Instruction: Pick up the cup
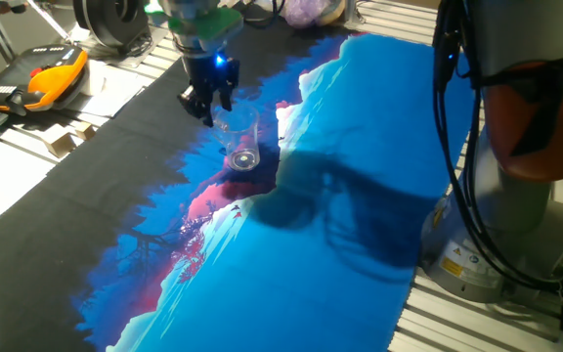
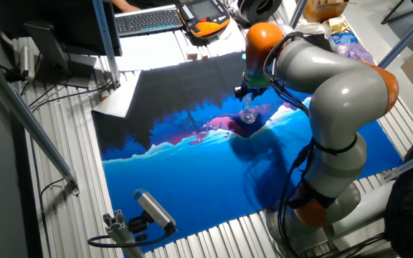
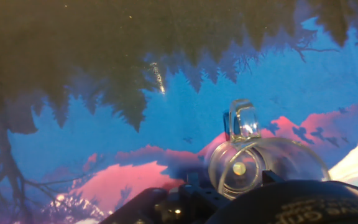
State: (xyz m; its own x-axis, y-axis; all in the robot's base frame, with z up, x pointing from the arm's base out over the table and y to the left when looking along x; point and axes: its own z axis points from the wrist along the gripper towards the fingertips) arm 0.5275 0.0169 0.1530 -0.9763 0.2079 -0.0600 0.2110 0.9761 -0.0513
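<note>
At the left of one fixed view an orange handset is lying on the slatted surface, off the printed cloth of black, blue and pink that is covering most of it. Further right, the gripper is hanging just above the cup, a clear tumbler that seems to be standing upright on its thick round base, on the pink and blue patch near the cloth's middle. The jaws are looking parted on either side of the rim, though whether they are already touching the clear wall cannot be told. In the hand view the cup is sitting low and right of centre, close under the fingers, its base showing as a bright ring.

Judging from this, the risk is lying in the off-centre approach: one finger may be meeting the cup first and tipping it or pushing it across the cloth. The smooth, curved wall could also be squirting out of a closing grip, and the loose cloth might be bunching beneath a low fingertip.

At the far right the arm's grey base is standing beside the cloth.
</note>
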